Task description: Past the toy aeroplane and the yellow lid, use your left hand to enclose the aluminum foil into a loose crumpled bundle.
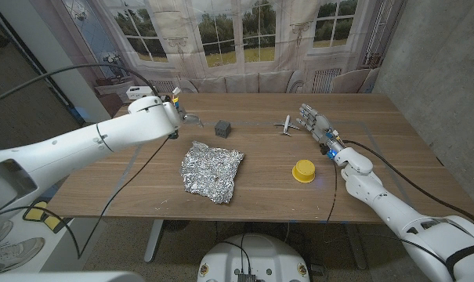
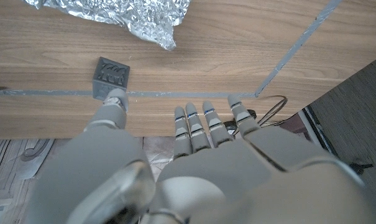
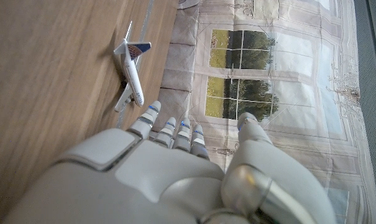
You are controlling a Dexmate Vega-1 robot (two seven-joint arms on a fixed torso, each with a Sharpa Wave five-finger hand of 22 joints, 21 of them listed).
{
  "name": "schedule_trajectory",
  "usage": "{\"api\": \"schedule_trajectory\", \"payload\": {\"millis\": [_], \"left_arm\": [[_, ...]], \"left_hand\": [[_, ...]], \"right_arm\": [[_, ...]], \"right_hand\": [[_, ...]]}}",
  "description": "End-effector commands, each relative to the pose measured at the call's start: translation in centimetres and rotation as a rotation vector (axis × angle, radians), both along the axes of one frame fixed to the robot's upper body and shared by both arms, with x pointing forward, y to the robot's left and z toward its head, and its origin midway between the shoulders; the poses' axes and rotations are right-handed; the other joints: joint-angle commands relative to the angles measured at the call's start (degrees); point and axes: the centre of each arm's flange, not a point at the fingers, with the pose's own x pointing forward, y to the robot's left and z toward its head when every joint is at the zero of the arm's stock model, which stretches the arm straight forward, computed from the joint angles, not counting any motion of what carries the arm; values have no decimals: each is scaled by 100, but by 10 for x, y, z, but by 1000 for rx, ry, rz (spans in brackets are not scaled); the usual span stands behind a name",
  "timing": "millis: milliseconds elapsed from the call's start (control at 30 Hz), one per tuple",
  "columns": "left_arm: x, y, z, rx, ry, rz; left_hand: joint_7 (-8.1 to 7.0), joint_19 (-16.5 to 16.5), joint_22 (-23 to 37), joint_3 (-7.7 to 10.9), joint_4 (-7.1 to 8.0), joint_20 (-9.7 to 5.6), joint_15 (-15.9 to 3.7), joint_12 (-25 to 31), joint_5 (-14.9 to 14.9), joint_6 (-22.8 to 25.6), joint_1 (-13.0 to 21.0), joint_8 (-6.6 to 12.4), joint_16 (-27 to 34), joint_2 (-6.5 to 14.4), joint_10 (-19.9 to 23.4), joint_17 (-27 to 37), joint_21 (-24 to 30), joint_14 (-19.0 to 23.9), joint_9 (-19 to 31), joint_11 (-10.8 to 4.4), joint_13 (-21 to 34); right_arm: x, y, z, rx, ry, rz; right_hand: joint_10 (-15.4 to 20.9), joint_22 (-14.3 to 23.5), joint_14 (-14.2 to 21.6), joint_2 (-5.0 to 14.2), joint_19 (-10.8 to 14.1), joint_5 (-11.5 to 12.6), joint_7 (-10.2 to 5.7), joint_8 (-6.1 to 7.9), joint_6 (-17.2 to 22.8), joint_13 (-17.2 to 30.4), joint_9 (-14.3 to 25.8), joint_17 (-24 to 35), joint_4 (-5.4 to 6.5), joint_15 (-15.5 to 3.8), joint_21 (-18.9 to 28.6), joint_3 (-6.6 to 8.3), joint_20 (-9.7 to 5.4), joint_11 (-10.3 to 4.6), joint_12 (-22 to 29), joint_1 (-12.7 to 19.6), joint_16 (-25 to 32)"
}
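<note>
I am watching the aluminum foil (image 1: 212, 170) lying flat at the middle of the head frame, running diagonally toward lower right. My left hand (image 1: 183, 116) is hovering above and left of it, near the dark cube (image 1: 223, 128), fingers spread, holding nothing. It is nearer than my right hand (image 1: 315, 123), also empty-fingered, waiting beside the toy aeroplane (image 1: 285, 124).

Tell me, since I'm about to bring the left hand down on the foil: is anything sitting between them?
Nothing visible blocks it. The left hand hovers open at the table's far side, and the aluminum foil lies nearer the robot across bare wood. The small dark cube stands beside the hand, off the direct line.
</note>
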Motion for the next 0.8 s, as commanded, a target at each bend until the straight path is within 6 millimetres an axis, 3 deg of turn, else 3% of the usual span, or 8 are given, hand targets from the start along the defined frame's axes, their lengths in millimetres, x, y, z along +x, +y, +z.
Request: {"api": "schedule_trajectory", "payload": {"millis": [33,467,600,800], "left_arm": [[6,2,25,161,95,104],[17,-10,41,323,167,198],[20,-13,44,380,198,230],[26,-16,48,451,242,284]], "left_hand": [[-30,46,11,-11,-24,5,-61,57,37,145,136,41,37,-22,122,4,21,64,17,-57,17],[-153,56,12,-118,1,-72,-176,105,54,460,232,94,18,-116,337,3,-4,110,16,-176,44],[-180,59,14,-164,15,-90,-198,112,69,762,288,174,3,-129,401,4,-17,110,17,-202,61],[-175,-12,17,-216,52,-115,-181,66,76,579,311,56,-37,-110,328,12,-58,34,16,-195,84]], "right_arm": [[3,-2,-3,15,0,-2],[2,-5,-3,25,-10,-1],[2,-5,-3,29,-11,0],[2,-7,-4,31,-9,-3]], "right_hand": [[53,13,38,14,35,21,1,39,42,18,21,1,14,22,36,-24,16,16,12,-24,13],[90,13,62,32,42,23,8,48,77,17,21,3,30,28,40,-43,13,23,20,-58,20],[91,13,64,35,43,24,8,49,84,16,21,3,32,30,40,-46,12,39,19,-64,19],[99,13,74,39,42,25,0,51,97,16,20,2,34,22,40,-51,16,46,19,-72,21]]}}
